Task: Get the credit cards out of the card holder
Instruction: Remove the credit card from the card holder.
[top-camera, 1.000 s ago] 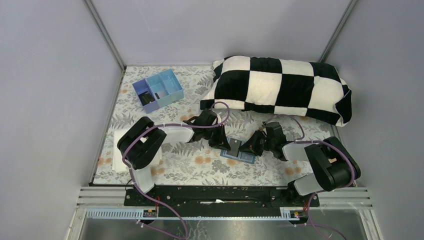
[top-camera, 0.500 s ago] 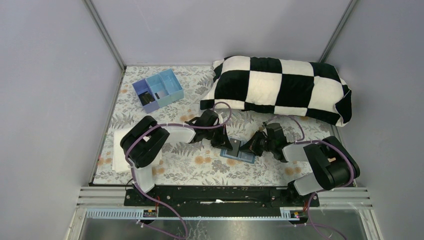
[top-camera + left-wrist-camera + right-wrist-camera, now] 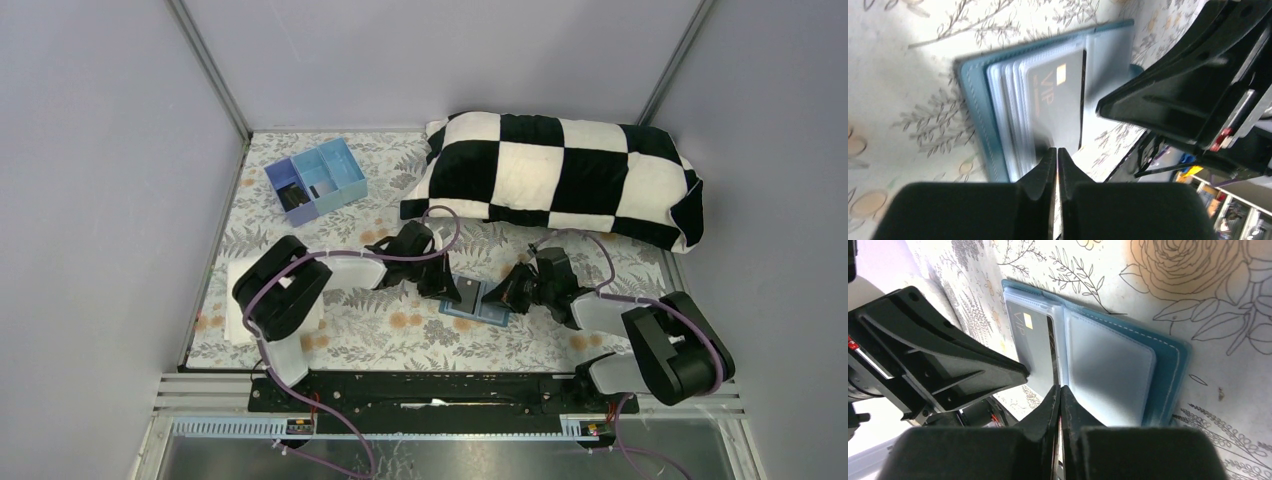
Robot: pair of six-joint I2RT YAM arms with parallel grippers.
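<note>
The light-blue card holder (image 3: 462, 311) lies open on the flowered cloth between my two grippers. In the left wrist view its blue cover (image 3: 973, 100) holds several clear sleeves, and a dark grey card marked VIP (image 3: 1058, 100) sits in the top one. My left gripper (image 3: 1055, 150) is shut at that card's near edge. In the right wrist view the card (image 3: 1030, 345) lies left of a frosted sleeve (image 3: 1108, 370). My right gripper (image 3: 1059, 388) is shut at the seam between them, seemingly on a sleeve edge. From above, my left gripper (image 3: 452, 292) and right gripper (image 3: 496, 296) nearly meet over the holder.
A blue-and-purple compartment tray (image 3: 315, 180) stands at the back left. A black-and-white checked pillow (image 3: 560, 175) fills the back right. A white sheet (image 3: 236, 300) lies under the left arm's elbow. Each gripper's black body fills the other wrist view.
The right arm's elbow has swung out to the right and lower, and its gripper is still at the holder. The upright grey card between the grippers shows slightly larger now. The left arm barely moved.
</note>
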